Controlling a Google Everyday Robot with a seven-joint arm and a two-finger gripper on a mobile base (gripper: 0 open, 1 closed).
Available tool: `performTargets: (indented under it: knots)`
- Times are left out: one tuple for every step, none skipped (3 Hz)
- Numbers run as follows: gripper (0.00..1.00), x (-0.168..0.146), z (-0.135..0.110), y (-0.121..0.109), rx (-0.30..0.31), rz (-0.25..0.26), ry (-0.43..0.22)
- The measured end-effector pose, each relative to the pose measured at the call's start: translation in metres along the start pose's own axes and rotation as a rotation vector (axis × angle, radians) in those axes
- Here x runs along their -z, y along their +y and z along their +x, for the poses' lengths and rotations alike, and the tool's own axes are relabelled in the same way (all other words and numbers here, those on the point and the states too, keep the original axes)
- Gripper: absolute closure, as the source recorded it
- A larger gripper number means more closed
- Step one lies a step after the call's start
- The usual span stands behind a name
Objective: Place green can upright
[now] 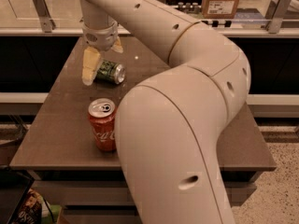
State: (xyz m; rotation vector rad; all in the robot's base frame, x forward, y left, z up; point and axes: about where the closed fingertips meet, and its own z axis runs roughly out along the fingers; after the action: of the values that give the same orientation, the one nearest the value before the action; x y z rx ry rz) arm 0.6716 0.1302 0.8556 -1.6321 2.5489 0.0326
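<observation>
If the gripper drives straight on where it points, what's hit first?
Likely the green can, lying on its side below the gripper at the table's far left. Depth unclear: its near finger may meet the table first.
</observation>
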Motion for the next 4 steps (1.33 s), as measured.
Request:
performTargets:
  knots:
    - [0.00, -0.0039, 0.0019, -0.0011, -0.029, 0.002, 0.006]
    - [0.00, -0.0053, 0.0013, -0.0005, -0.034, 0.001, 0.009]
    - [0.18, -0.0083, -0.0036, -0.0023, -0.034, 0.006, -0.006]
    - [0.43, -0.0115, -0.0078, -0.0037, -0.033, 0.010, -0.018]
